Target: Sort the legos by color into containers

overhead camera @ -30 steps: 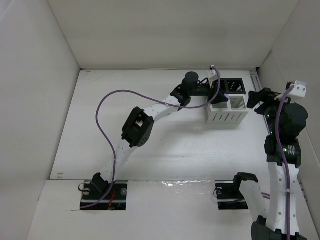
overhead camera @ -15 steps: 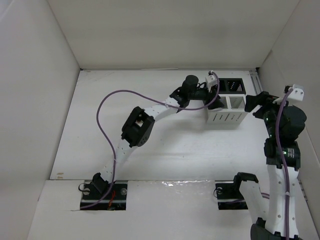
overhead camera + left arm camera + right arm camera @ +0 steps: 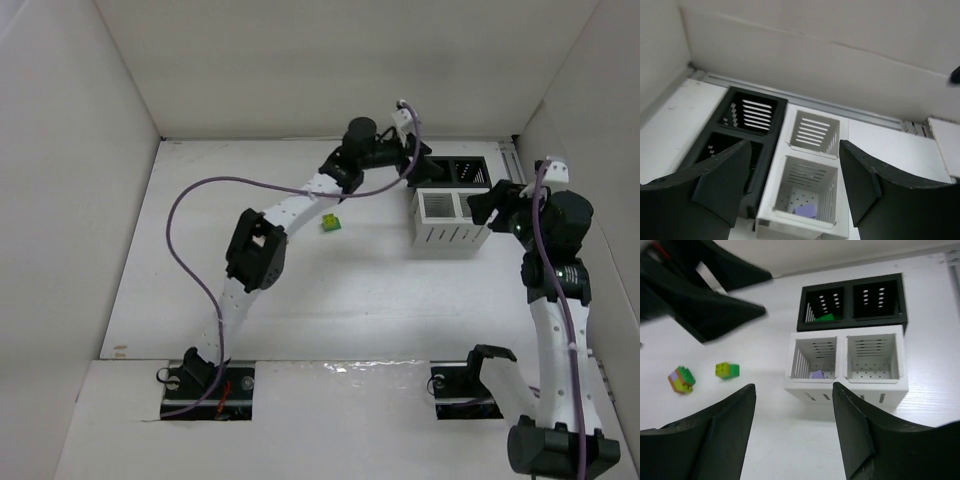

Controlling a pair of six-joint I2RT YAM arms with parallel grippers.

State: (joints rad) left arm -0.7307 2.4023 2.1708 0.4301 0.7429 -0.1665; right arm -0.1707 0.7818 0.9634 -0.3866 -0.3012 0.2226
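The white bin pair [image 3: 449, 219] stands in front of the black bin pair [image 3: 465, 172] at the far right. A purple brick [image 3: 805, 210] lies in one white compartment and also shows in the right wrist view [image 3: 817, 374]. A green brick [image 3: 826, 318] lies in the left black compartment. A yellow-and-green lego [image 3: 329, 224] lies on the table, and a multicoloured stack [image 3: 681, 379] lies beside it. My left gripper [image 3: 422, 168] is open and empty above the bins' left side [image 3: 794, 146]. My right gripper [image 3: 487, 207] is open and empty just right of the white bins [image 3: 792, 387].
White walls enclose the table on three sides, close behind the black bins. A purple cable [image 3: 200, 215] loops over the table's left half. The left arm [image 3: 290, 210] stretches diagonally across the middle.
The left arm has swung left and back, uncovering the yellow-and-green lego. The right gripper has moved left, up to the white bins.
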